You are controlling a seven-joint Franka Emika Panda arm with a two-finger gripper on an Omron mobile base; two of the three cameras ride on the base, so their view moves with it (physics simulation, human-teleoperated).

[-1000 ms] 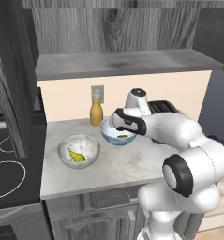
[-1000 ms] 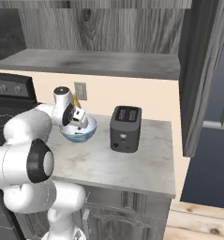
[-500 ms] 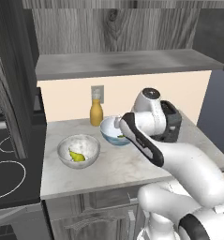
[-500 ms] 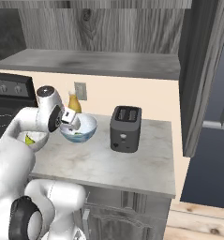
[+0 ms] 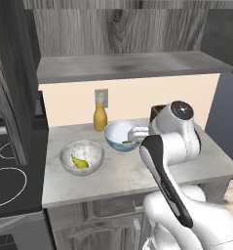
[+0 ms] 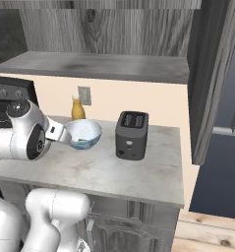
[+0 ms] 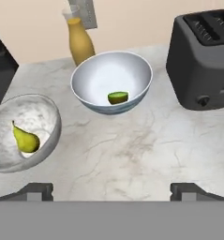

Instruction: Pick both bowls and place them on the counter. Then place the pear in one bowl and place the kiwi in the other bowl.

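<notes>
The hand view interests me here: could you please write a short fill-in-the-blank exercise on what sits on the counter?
1. The pear lies inside the ____ bowl.
2. The kiwi lies in the bowl with the pale ____ inside.
3. The dark appliance on the counter is a ____.
4. Behind the bowls stands an orange ____.

Missing words: marbled; white; toaster; bottle
</notes>
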